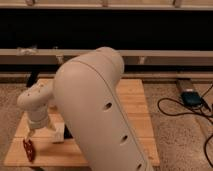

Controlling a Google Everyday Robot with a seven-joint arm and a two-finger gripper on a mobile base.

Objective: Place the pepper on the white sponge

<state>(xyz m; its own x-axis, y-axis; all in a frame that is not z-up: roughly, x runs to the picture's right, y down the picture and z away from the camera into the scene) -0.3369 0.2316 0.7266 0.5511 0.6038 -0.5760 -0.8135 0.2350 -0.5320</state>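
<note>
Wooden tabletop [135, 100] on a speckled floor, a dark recessed wall and pale ledge behind; cables and a small dark device [190, 97] lie on the floor to the right. The robot's bulky white arm [100, 110] fills the middle of the view and hides most of the table's centre. The gripper [34, 134] hangs at the table's front-left area, pointing down, its jaws spread wide and nothing visibly in their hold. The pepper [29, 149] lies just below and slightly forward of the gripper, close to the table's front-left corner, apart from the target. The white sponge [56, 132] sits just beside the gripper on its right, partly covered by the arm. Assessment: the pick is not yet made and the placement is outstanding. Risks noted: the pepper is small and glossy, so a closing grip that lands off-centre may squirt it sideways, and its nearness to the edge means a nudge could send it off the table. With the sponge so near, a descending finger could catch and shift it. The sponge's soft top may let a rounded pepper roll off if released from too high.
</note>
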